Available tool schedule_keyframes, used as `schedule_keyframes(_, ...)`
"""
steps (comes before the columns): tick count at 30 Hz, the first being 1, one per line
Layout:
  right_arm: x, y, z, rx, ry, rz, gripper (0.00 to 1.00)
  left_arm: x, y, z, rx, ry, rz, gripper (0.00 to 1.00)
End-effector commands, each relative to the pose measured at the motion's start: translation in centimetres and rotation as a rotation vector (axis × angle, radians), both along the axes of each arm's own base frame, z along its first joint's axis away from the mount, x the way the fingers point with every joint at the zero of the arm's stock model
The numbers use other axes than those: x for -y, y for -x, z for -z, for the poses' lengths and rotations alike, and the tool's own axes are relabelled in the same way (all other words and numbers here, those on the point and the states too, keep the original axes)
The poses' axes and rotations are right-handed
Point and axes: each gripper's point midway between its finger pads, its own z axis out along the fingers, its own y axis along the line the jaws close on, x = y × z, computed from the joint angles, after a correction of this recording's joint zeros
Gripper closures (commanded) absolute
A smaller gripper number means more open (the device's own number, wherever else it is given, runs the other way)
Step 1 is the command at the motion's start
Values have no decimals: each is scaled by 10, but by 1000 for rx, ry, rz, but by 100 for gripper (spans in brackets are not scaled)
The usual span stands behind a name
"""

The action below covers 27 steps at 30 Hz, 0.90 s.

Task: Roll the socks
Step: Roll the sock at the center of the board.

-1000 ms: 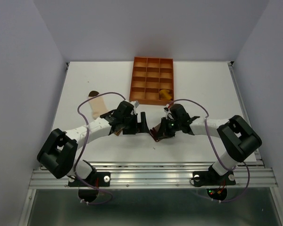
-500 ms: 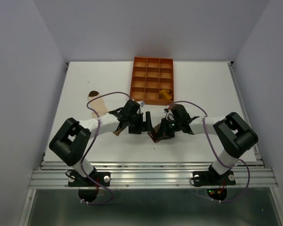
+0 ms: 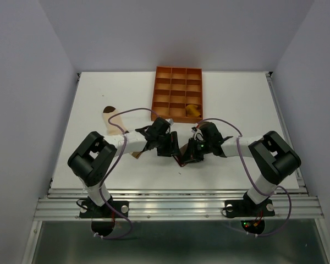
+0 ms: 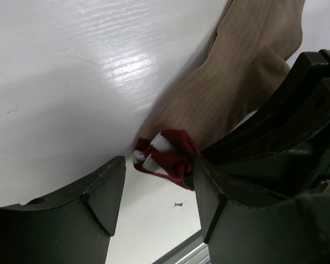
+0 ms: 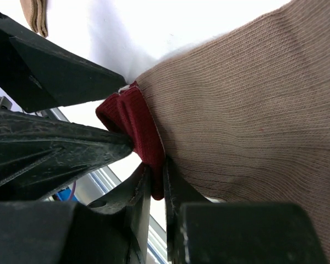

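Observation:
The taupe-brown sock (image 4: 239, 82) lies on the white table between both grippers, its red and white striped cuff (image 4: 165, 157) bunched up. My right gripper (image 5: 157, 176) is shut on the red cuff (image 5: 131, 124), with the sock's ribbed body (image 5: 247, 110) spreading away from it. The jaws of my left gripper (image 4: 157, 203) stand apart on either side of the cuff's edge; only its right finger (image 4: 225, 209) touches the fabric. From above, the left gripper (image 3: 170, 147) and the right gripper (image 3: 186, 155) nearly meet. The cream sock (image 3: 115, 122) lies flat to the left. The mustard-yellow sock (image 3: 193, 110) sits rolled in a tray compartment.
The orange gridded tray (image 3: 166, 82) stands at the back centre of the table. The table's metal front rail (image 3: 176, 201) runs along the near edge. Purple cables loop over both forearms.
My left arm has swung right, up against the right gripper, and its jaws have narrowed around the cuff. The right arm and its grip have not moved.

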Motion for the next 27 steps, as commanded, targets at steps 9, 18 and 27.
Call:
schedule_keyframes(9, 15, 5, 27, -10, 94, 5, 92, 10, -4, 18, -18, -60, -28, 83)
schedule_keyframes(18, 21, -14, -9, 192, 138, -78, 48, -6, 3, 23, -49, -190, -79, 100)
schedule_keyframes(27, 18, -5, -49, 482, 255, -177, 39, -22, 16, 25, -131, -306, -89, 100)
